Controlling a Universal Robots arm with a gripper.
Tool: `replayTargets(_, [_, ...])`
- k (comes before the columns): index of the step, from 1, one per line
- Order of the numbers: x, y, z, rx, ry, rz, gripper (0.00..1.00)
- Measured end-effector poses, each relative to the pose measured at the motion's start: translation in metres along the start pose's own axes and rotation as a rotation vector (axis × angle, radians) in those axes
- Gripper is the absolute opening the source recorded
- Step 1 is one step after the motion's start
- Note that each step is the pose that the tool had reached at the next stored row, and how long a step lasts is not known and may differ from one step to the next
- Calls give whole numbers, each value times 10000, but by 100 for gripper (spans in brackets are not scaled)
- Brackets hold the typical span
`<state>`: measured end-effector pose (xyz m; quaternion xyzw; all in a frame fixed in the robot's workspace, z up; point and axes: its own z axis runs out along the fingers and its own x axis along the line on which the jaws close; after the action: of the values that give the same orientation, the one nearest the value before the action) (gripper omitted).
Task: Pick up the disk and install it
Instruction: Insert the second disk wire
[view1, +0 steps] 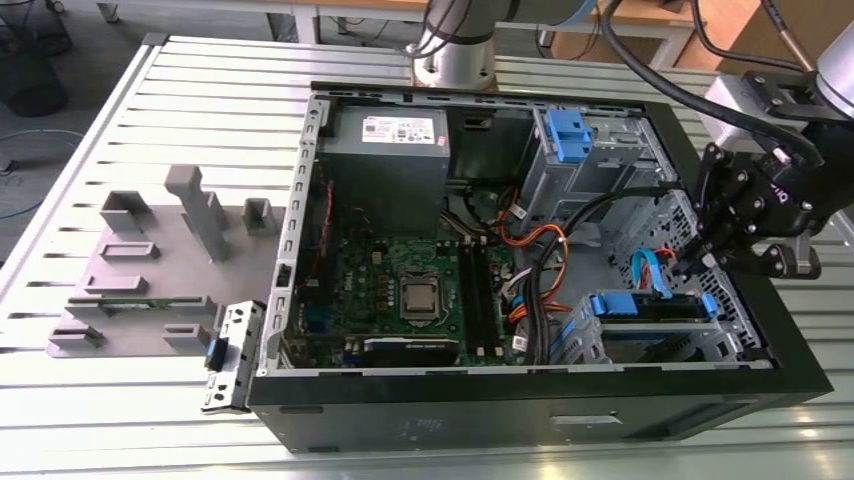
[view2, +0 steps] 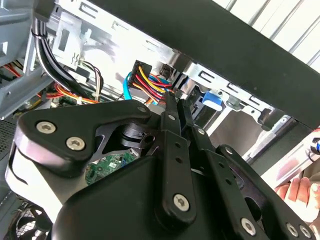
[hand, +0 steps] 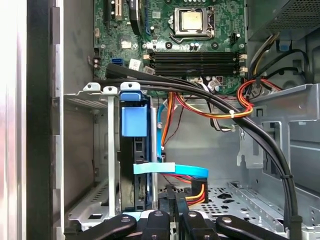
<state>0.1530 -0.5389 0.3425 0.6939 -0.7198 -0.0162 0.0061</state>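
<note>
The arm reached down from the exterior view's right, its black gripper (view1: 705, 262) hanging with fingers (view2: 172, 117) nearly closed, holding something thin.

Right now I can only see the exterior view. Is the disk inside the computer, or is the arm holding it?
Observer: The first wrist view shows the disk standing on edge in the metal cage, with nothing gripping it.
Operator: What are the fingers doing then?
Observer: The fingers are nearly shut, with something thin between them. They sit next to the flat blue cable that crosses in front of the disk.
Operator: Is anybody near the computer?
Observer: Yes. In the second wrist view a person's hand is just outside the case wall.
</note>
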Motion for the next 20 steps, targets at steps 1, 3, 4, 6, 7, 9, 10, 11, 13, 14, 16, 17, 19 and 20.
replayTargets(1, [11, 5, 0, 2, 0, -1, 16])
replayTargets(3, [35, 11, 0, 5, -1, 0, 16])
replayTargets(4, [48, 12, 0, 5, 0, -1, 16])
replayTargets(6, [71, 14, -1, 6, 1, -1, 16])
replayTargets(7, [83, 15, -1, 6, 1, 0, 16])
replayTargets(9, [105, 16, -1, 6, 0, -1, 16])
replayTargets(10, [117, 17, -1, 6, 0, -1, 16])
replayTargets(11, [130, 17, -1, 6, 0, -1, 16])
replayTargets(13, [153, 18, -1, 5, -1, -1, 16])
replayTargets(14, [164, 19, -2, 6, 0, -1, 16])
replayTargets(16, [186, 19, -2, 6, 0, -1, 16])
replayTargets(17, [197, 19, -2, 5, 0, -1, 16])
replayTargets(19, [219, 20, -3, 5, 2, 0, 16])
replayTargets(20, [226, 20, -3, 5, 1, -1, 16])
